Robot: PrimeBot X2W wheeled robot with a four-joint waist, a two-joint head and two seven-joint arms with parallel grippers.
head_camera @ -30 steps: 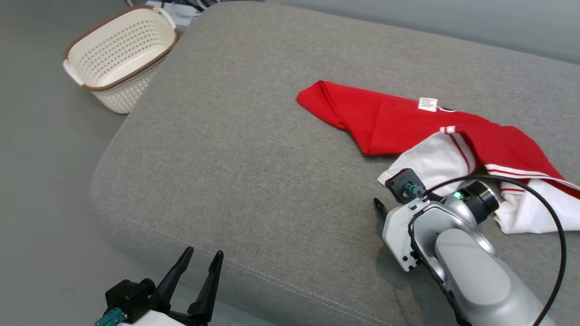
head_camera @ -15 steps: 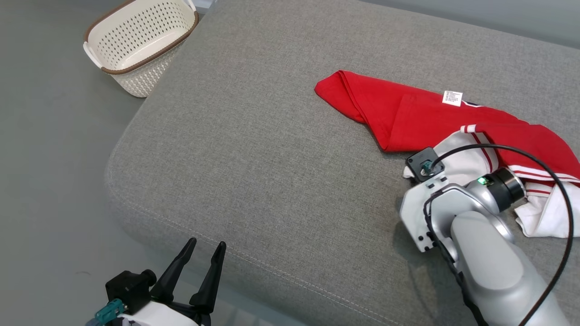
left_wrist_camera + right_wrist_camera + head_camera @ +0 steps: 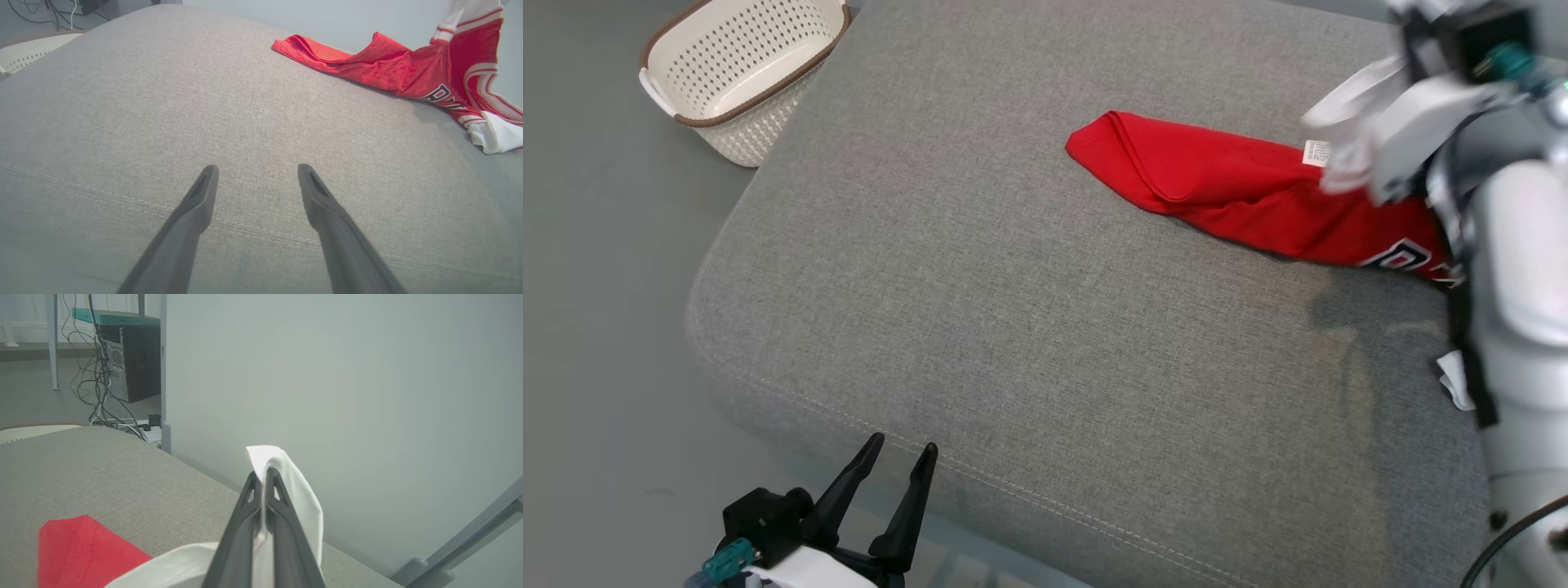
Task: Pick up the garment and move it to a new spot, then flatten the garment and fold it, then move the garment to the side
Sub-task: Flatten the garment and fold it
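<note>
On the right tool (image 3: 263, 473): pressed fully together on a white fold of the garment (image 3: 302, 490), with the cloth draped over the tips and down the right side of the fingers in the wrist view. Held high off the grey cushion (image 3: 980, 269), at the top right of the head view, blurred there. Below it, on the pale right forearm (image 3: 1519, 269): raised steeply along the right border of that view.

From the grip downward: hanging in red and white stripes, then trailing onto the cushion as a long red band toward the far middle, with a small white label (image 3: 1315, 152) near the raised end and a white corner lying by the forearm. Touching the cushion along the red part; off it at the gripped end.

Around the garment: broad open grey cloth to the near and left, as far as the stitched seam (image 3: 1045, 502) along the near edge and the rounded left corner. Just behind the far edge, a plain pale wall (image 3: 347, 375); past the far left corner, a dark computer case (image 3: 128, 365) and loose cables (image 3: 92, 396).

On the left tool (image 3: 901, 447): spread wide, gripping nothing, low at the near edge, tips pointing over the seam, well apart from the garment.

Beside the far left corner, on the floor (image 3: 596, 286): a cream perforated basket (image 3: 752, 135) with a brown rim, inner walls and bottom in plain sight.
</note>
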